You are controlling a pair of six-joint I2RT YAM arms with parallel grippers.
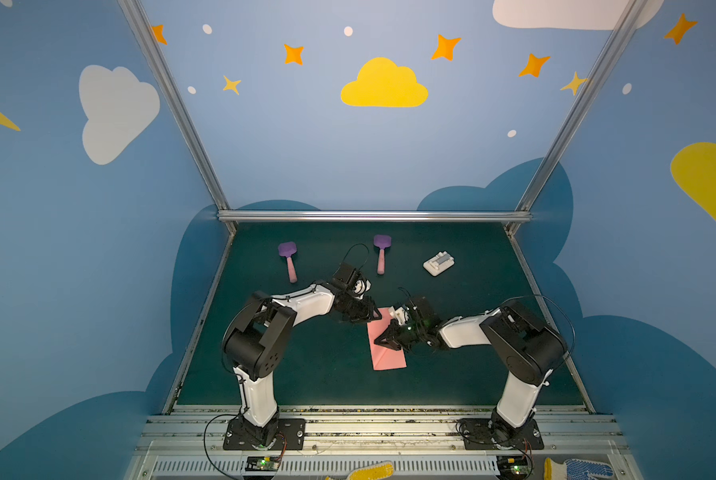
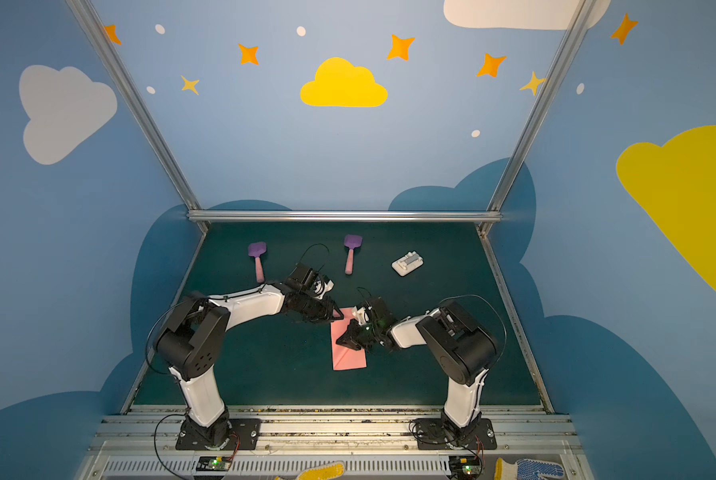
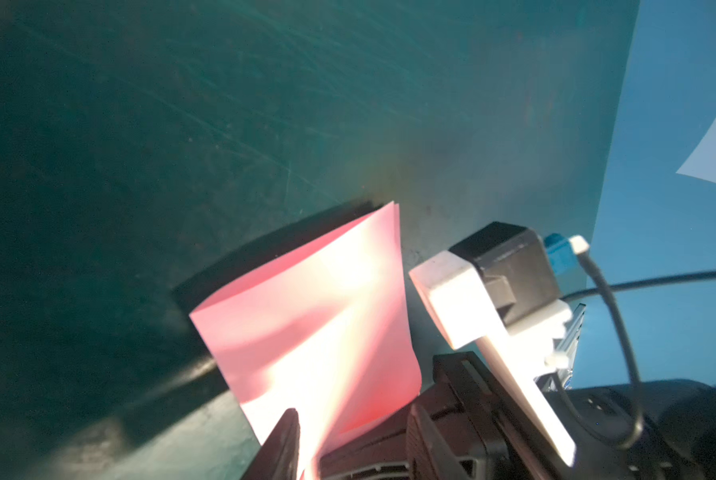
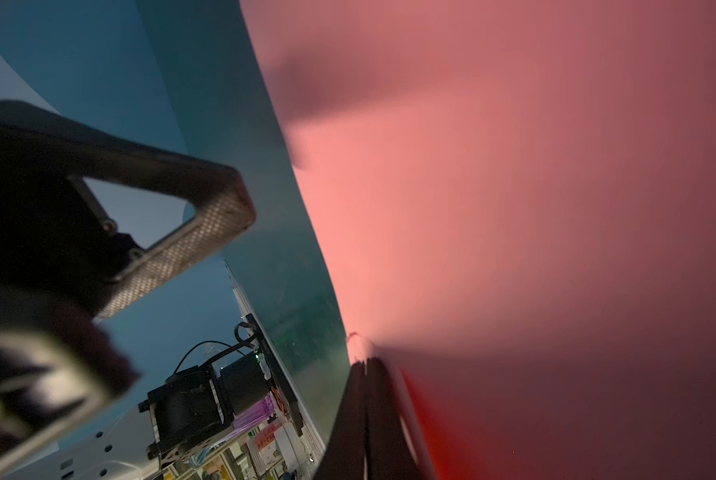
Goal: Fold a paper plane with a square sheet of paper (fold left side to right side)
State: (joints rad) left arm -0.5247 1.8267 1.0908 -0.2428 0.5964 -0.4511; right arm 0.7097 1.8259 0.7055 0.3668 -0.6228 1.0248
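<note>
A dark green table (image 1: pixel 306 382) carries 4 things. Toward its far side lie 2 purple spatulas with pink handles, well apart, their heads pointing at the back wall: the left spatula (image 1: pixel 288 259) and the middle spatula (image 1: pixel 381 251). To the right of them rests a small white plastic block (image 1: pixel 439 263). Near the table's middle lies the square sheet of paper (image 1: pixel 387 357), salmon pink, folded into a narrow rectangle, with a diagonal crease at its near end.

The square sheet of paper (image 1: pixel 387 361) was plain salmon-pink. The table mat (image 1: pixel 306 374) was dark green. One spatula (image 1: pixel 288 262) and a second spatula (image 1: pixel 382 253) had purple blades and pink handles. The block (image 1: pixel 439 263) was white. The walls (image 1: pixel 306 145) were blue with yellow and white clouds and orange stars.
</note>
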